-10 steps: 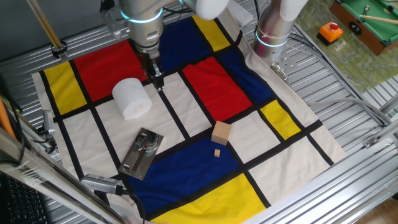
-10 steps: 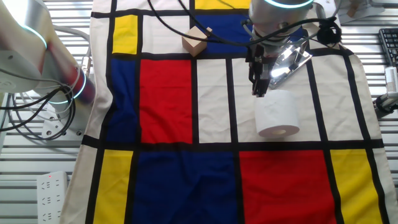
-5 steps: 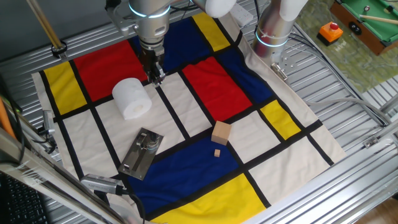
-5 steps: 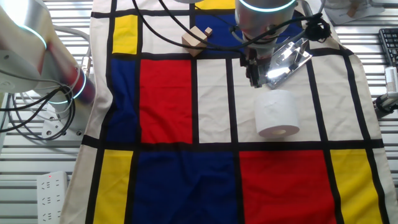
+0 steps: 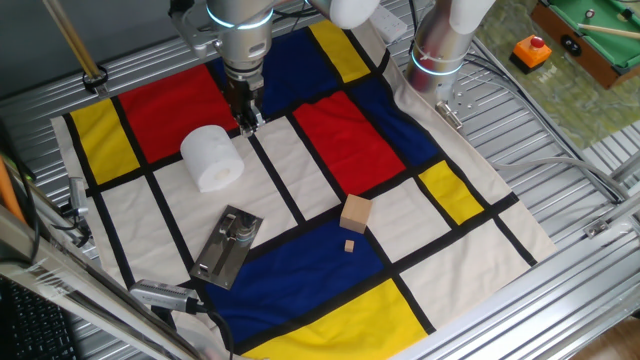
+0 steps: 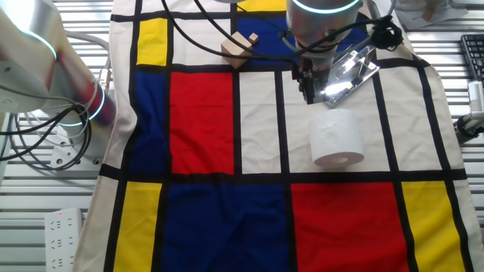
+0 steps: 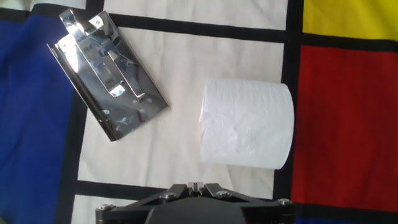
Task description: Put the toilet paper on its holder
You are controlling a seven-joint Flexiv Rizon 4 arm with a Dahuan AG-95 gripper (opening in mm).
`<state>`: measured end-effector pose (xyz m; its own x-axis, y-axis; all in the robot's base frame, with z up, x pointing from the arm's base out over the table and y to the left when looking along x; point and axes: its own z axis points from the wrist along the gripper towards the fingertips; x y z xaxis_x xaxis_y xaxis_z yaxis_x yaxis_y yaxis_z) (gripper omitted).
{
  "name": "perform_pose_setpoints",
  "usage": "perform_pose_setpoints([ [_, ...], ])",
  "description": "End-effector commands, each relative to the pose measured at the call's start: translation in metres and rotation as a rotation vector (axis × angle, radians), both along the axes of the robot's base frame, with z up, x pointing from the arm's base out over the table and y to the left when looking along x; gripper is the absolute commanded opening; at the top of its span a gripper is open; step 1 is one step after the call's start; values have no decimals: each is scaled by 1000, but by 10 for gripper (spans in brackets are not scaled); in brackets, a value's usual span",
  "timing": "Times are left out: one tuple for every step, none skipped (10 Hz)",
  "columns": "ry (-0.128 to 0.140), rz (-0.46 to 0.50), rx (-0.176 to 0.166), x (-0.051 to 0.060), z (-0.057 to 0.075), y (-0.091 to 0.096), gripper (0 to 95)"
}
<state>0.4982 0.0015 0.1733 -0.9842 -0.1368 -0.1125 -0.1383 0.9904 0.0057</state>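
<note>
The toilet paper is a white roll lying on its side on a white cloth panel; it also shows in the other fixed view and in the hand view. The holder, a shiny metal plate with a bar fitting, lies flat toward the cloth's front; it shows in the other fixed view and the hand view too. My gripper hangs above the cloth just right of the roll, fingers together and empty.
A tan wooden cube and a tiny wooden piece lie on the checked cloth to the right. A second arm's base stands at the back right. Metal table rails surround the cloth.
The gripper rose a little above the cloth beside the roll between one second ago and half a second ago. Since then its fingers have closed.
</note>
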Motion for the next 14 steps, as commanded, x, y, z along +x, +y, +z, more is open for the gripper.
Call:
perform_pose_setpoints([
  [-1, -11, 1, -1, 1, 1, 0],
  [-1, -16, 2, -1, 1, 1, 0],
  [-3, -23, 3, -1, 2, 1, 0],
  [-3, -20, 2, -1, 2, 1, 0],
  [-1, -15, 2, -1, 2, 1, 0],
  [2, -10, 1, -2, 3, 2, 0],
  [2, -5, 1, -2, 3, 2, 0],
  [2, 1, 2, -2, 3, 2, 0],
  [4, 9, 2, -2, 3, 2, 0],
  [10, 22, 1, -2, 3, 2, 0],
  [16, 23, 6, -2, 3, 2, 0],
  [14, 25, 12, -2, 3, 2, 0],
  [12, 32, 18, 0, 3, 1, 0],
  [12, 49, 16, 7, 4, -2, 0],
])
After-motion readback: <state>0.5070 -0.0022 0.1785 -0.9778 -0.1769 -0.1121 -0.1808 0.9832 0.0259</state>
